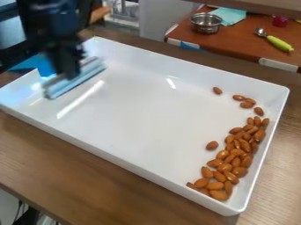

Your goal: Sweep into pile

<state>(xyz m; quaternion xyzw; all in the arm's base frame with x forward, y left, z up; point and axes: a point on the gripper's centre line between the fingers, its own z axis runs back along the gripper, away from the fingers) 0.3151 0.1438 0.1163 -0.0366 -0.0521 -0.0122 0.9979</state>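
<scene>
Sweeper (pixel 75 82) clamped in jaws at end of tray (pixel 141 114) opposite almonds (pixel 237 152); positioned, presumably, for gathering strokes.

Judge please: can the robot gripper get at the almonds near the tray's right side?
Probably yes: nothing stands in the white tray between the gripper, holding a light-blue tool, and the almonds, though full reach is uncertain.

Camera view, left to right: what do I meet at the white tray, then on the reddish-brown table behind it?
Tray: light-blue sweeping tool → almonds along the right end.
Table behind: metal bowl → teal cloth → metal utensil with a yellow-green handle.
</scene>
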